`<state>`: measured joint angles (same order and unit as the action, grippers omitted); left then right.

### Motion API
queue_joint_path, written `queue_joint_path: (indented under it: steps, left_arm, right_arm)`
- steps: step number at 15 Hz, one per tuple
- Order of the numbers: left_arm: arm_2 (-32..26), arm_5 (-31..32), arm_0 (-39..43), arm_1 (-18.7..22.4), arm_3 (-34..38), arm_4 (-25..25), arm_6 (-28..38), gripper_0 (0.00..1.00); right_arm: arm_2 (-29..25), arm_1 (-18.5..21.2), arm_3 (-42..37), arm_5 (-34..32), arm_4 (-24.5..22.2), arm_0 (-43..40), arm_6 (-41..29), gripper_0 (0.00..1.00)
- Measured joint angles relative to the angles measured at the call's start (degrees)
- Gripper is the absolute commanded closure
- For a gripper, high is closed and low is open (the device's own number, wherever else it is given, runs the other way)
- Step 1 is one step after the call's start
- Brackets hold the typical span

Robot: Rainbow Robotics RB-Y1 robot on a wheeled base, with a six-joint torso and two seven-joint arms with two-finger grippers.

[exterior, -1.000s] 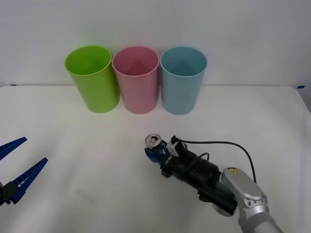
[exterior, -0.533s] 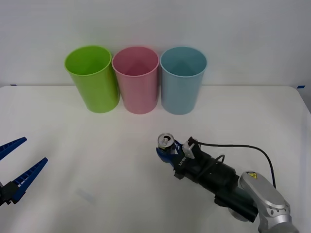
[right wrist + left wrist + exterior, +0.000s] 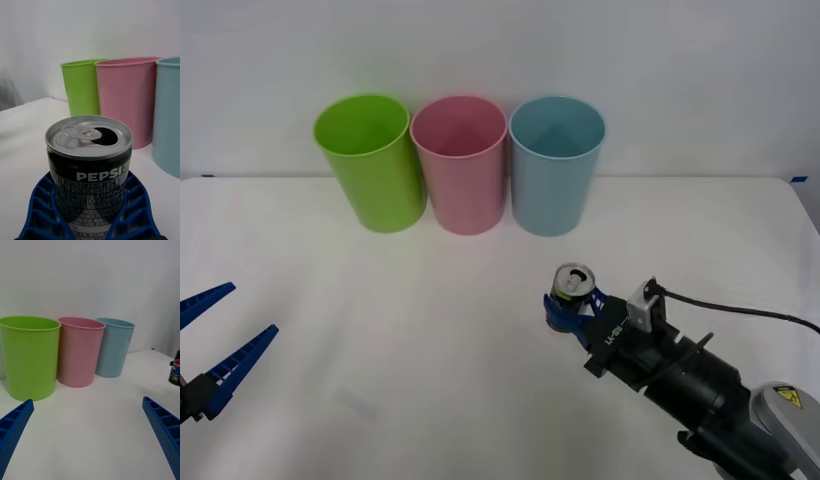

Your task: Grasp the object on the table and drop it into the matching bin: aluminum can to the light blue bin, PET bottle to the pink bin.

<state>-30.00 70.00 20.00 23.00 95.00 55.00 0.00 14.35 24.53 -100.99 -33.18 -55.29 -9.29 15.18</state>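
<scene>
Right pincer (image 3: 565, 308), its blue fingers pinching the aluminum can (image 3: 572, 287) upright, has carried it over the desk (image 3: 380, 300) toward the right edge, nearer the light blue bin (image 3: 557, 165), likely its drop target, while the left pincer (image 3: 210, 345) waits spread at the left edge.

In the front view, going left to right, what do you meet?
Left pincer, open, at the table's left edge → lime green bin → pink bin → light blue bin → aluminum can held in the right pincer.
</scene>
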Motion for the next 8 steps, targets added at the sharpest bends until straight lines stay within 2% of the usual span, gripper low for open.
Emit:
queue_joint_path:
  steps: [4, 8]
  left_arm:
    - [0.0, 0.0, 0.0, 0.0, 0.0, 0.0, 0.0, 0.0]
    - [0.0, 0.0, 0.0, 0.0, 0.0, 0.0, 0.0, 0.0]
  right_arm:
    - [-4.8, 1.8, -9.0, 0.6, -0.9, -5.5, -6.0, 1.0]
    - [-10.2, 3.1, -14.7, 0.7, -1.1, -6.9, -11.7, 1.0]
